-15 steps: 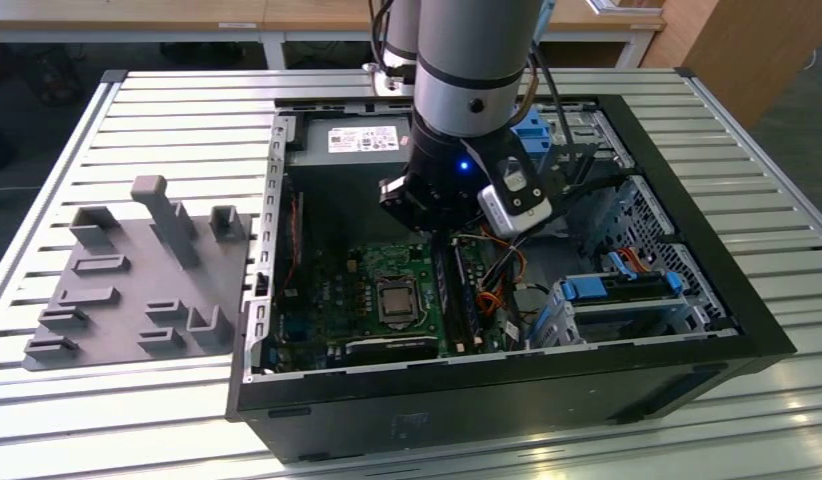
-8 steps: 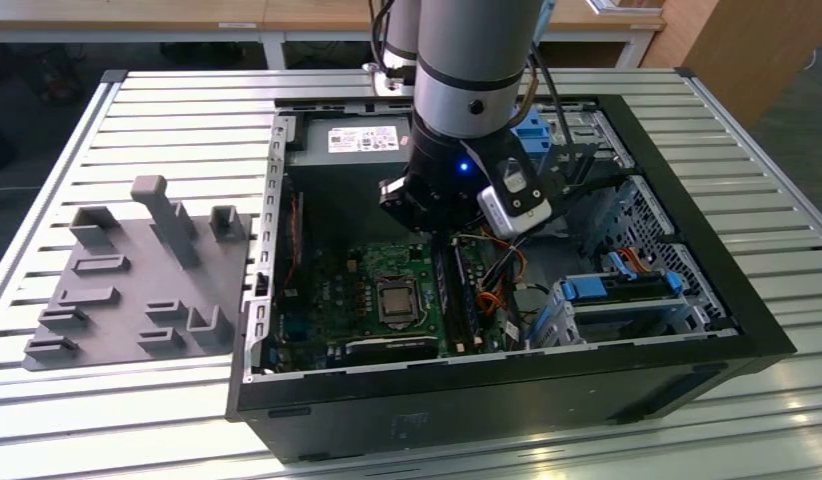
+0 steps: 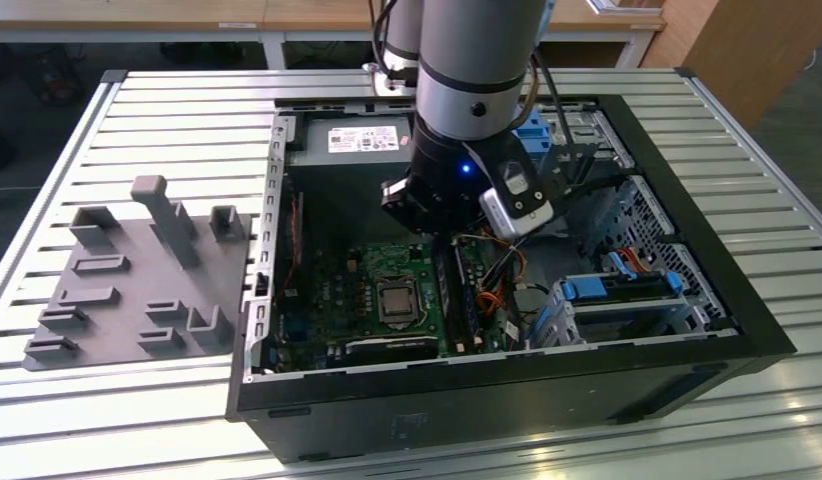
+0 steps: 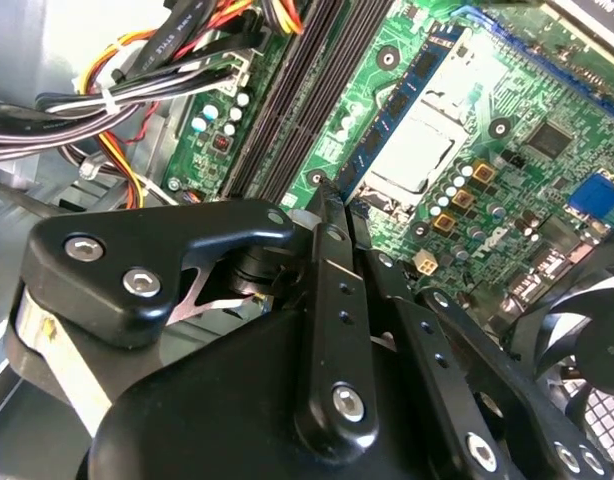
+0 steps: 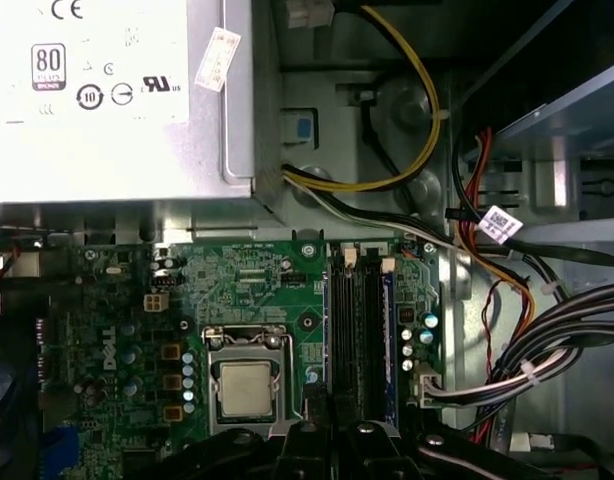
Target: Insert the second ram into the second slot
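Claw [image 4: 332,205] is down inside the case [image 3: 731,300], pinched narrow with its fingers nearly touching, and I can make out something thin between them. It's hovering right over the slots [image 5: 357,330], with the CPU [image 5: 245,388] off to one side of it. The ram [image 5: 388,330] looks like that thin blue edge held up above the slots, gripped between the claw's fingertips.
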Available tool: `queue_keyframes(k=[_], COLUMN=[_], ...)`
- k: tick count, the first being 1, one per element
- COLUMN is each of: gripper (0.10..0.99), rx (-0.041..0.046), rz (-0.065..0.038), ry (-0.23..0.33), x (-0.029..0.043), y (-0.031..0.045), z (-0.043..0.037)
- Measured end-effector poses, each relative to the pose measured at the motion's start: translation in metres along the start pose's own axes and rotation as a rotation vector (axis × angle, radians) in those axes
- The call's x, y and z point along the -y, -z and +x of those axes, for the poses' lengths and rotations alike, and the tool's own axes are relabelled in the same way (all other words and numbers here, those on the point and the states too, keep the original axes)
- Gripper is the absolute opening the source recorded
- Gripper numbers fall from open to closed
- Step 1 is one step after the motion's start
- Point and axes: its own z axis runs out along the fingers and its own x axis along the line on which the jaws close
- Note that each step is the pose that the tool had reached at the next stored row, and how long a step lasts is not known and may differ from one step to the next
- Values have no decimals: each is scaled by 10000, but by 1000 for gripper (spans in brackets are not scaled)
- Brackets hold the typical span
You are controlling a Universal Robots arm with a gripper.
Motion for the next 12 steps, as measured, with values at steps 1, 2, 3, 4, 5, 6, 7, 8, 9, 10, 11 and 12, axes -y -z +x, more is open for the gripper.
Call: queue_keyframes(k=[1, 2, 3, 4, 5, 6, 7, 8, 9, 10, 11, 12], gripper=[137, 137, 137, 137, 137, 137, 137, 137, 137, 137, 137, 137], rx=[0, 0, 0, -1, -2, -7, -10, -11, -11, -12, -11, -12], rz=[-1, -1, -1, 1, -3, -2, -1, -1, -2, 0, -2, -1], ry=[0, -1, -1, -1, 0, 24, 92, 134, 151, 152, 152, 151], x=[12, 24, 37, 47, 52, 55, 56, 56, 56, 57, 57, 58], y=[-3, -6, -11, -20, -35, -47, -61, -76, -93, -110, -122, -128], z=[0, -1, -1, -2, -3, -4, -10, -17, -22, -23, -23, -23])
